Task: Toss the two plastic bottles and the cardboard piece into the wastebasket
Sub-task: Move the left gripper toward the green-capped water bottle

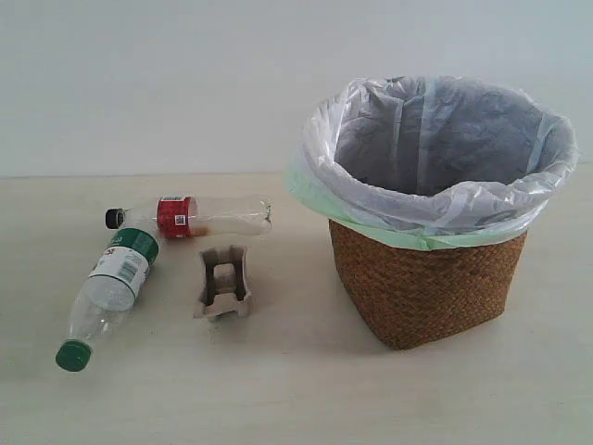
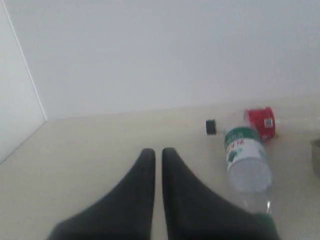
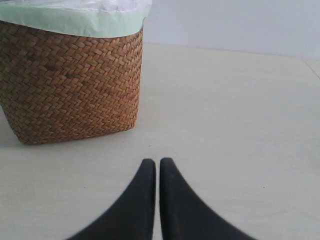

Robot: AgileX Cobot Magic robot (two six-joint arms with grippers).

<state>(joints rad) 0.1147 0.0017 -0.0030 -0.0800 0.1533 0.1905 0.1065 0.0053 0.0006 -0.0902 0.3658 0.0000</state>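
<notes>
Bottles lie flat on the table point(image 1: 278, 389): the green-capped bottle point(image 1: 109, 292) slants, cap toward seven o'clock; the red-label bottle point(image 1: 190, 216) is just beside it at one o'clock. At its three o'clock stands the cardboard piece point(image 1: 223, 283). Further toward three o'clock sits the wastebasket point(image 1: 426, 287), upright. The left gripper point(image 2: 158, 152) and right gripper point(image 3: 157, 162) are both closed, holding nothing.

wastebasket point(image 3: 70, 85) top cropped, green-capped bottle point(image 2: 246, 162) blurred
</notes>
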